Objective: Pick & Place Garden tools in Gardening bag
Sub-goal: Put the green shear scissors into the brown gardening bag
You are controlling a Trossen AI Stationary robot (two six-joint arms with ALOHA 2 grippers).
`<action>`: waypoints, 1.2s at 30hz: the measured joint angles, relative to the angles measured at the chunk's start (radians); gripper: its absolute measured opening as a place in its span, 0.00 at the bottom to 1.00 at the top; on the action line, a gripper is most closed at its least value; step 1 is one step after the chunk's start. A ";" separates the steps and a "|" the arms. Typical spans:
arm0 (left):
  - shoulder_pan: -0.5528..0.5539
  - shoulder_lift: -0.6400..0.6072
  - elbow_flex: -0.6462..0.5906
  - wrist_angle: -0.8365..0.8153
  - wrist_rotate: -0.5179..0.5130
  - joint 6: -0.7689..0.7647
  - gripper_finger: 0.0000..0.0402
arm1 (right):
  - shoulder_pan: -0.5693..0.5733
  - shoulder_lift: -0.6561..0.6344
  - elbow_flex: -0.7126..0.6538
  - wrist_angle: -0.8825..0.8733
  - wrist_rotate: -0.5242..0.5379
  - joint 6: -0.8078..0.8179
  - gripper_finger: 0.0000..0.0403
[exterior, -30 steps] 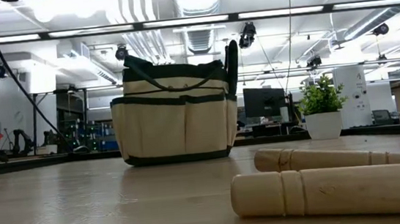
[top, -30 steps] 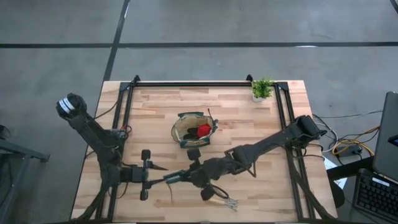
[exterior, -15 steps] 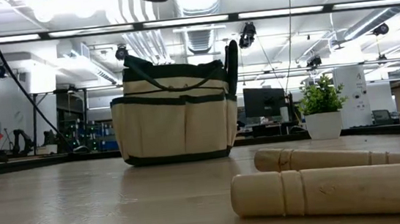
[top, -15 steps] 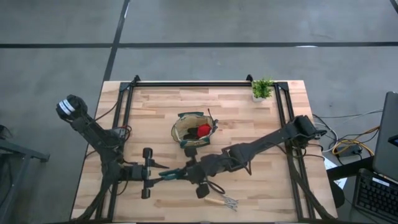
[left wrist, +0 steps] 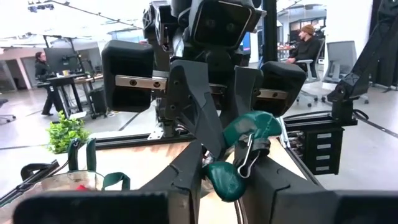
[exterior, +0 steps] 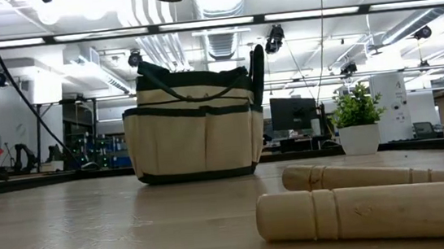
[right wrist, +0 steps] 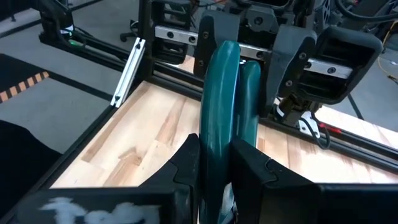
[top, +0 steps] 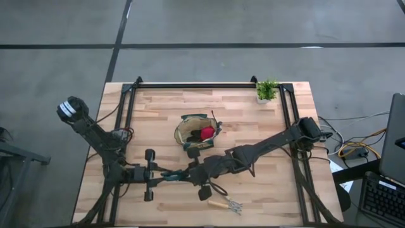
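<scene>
The teal-handled pruning shears (top: 177, 175) hang in the air over the table's near middle, between my two grippers. My left gripper (top: 166, 175) reaches in from the left and my right gripper (top: 188, 173) from the right; both are shut on the shears. The tan gardening bag (top: 197, 133) with green trim stands upright on its base behind them, with a red item inside. It also shows in the low view as the bag (exterior: 197, 123). Two wooden-handled tools (top: 224, 204) lie flat on the table near the front edge. My left gripper (left wrist: 227, 186) pinches the free ends of the shears' handles (left wrist: 225, 180) between its two fingers. It comes in level from the table's left, fingers along the shears. The shears are clear of the table. My right gripper (right wrist: 216, 165) pinches the two teal handles (right wrist: 217, 143) between its fingers, farther toward the blade end. It comes from the table's right, slanting slightly down, fingers along the shears. The handles run straight out to the other gripper; the blades are hidden below.
A small potted green plant (top: 267, 90) stands at the far right corner. Black rails (top: 190, 85) frame the table's far, left and right sides. The wooden handles (exterior: 377, 212) lie close in front of the low camera. Bare wood lies left of the bag.
My left gripper has shut on the handle ends of the shears, which my right gripper keeps holding out to it. The shears stay lifted between the two grippers.
</scene>
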 joint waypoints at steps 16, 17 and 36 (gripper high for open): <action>0.001 -0.011 0.000 -0.012 -0.085 -0.063 0.19 | -0.009 0.000 0.000 -0.108 0.093 0.014 0.31; 0.000 -0.012 0.000 -0.012 -0.094 -0.065 0.19 | -0.009 0.000 0.000 -0.127 0.104 0.014 0.32; 0.024 -0.077 0.000 -0.167 -0.420 -0.083 0.16 | -0.009 -0.004 -0.001 -0.302 0.134 0.132 0.35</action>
